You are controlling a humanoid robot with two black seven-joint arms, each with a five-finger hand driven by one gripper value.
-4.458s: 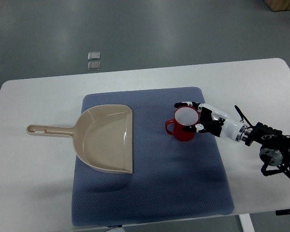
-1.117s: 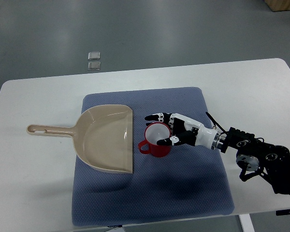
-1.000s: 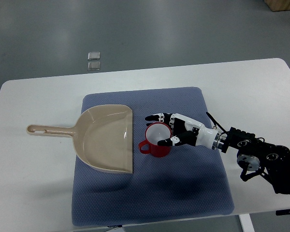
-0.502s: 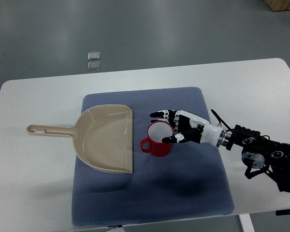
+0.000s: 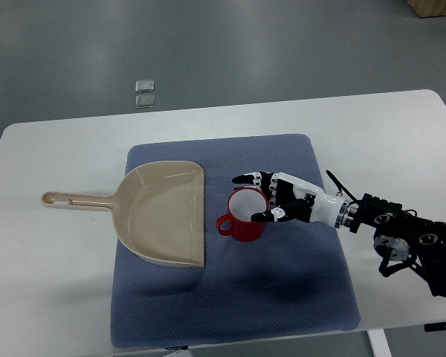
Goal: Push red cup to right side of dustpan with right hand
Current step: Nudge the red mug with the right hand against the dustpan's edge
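Now the glossy red cup (image 5: 244, 216) with its side handle sits on the blue textured mat (image 5: 230, 297), just right of the beige plastic dustpan (image 5: 163, 213), near its straight edge, not touching as far as you can tell. Your right robot hand (image 5: 271, 199) is spread, fingers flanking the cup's right side, gripping nothing. Looks about placed, so you want only a gentle nudge, if any; push low on the wall so it does not tip, and stop short of the dustpan lip. Count: one cup, one dustpan, one mat, one white counter (image 5: 52, 282), two small grey squares (image 5: 144, 93) on the floor.
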